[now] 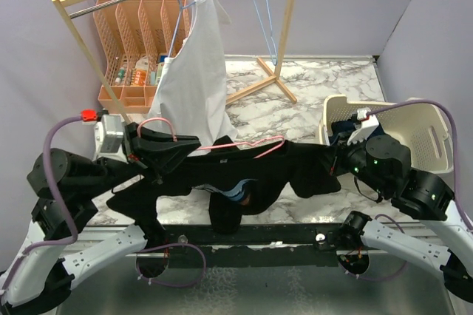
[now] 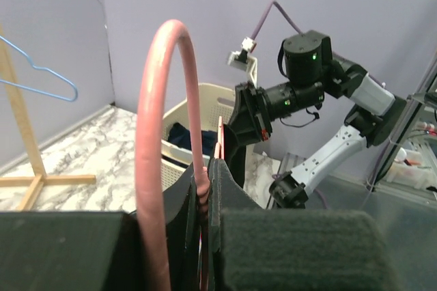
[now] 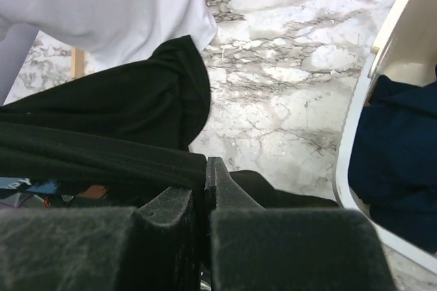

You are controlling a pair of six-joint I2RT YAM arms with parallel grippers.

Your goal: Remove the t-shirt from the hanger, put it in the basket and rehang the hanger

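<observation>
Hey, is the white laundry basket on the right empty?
No, a dark blue garment lies inside the laundry basket, showing past its white rim in the right wrist view.

Black t-shirt [image 1: 303, 171] on a pink hanger [image 1: 247, 145], above a white table [image 1: 310, 100] veined grey like marble.
A patch of blue and white print shows on the t-shirt's lower fold. A plain white garment [image 1: 194, 71] hangs on a pale wood rack [image 1: 74, 26] near light blue wire hangers [image 1: 264, 6]. The organizer [image 1: 137, 30] is peach. The basket [image 1: 432, 134] is cream, and the cloth [image 3: 403, 141] inside it is navy. The walls [image 1: 355, 4] are lilac and the cables [image 1: 53, 141] purple.
</observation>
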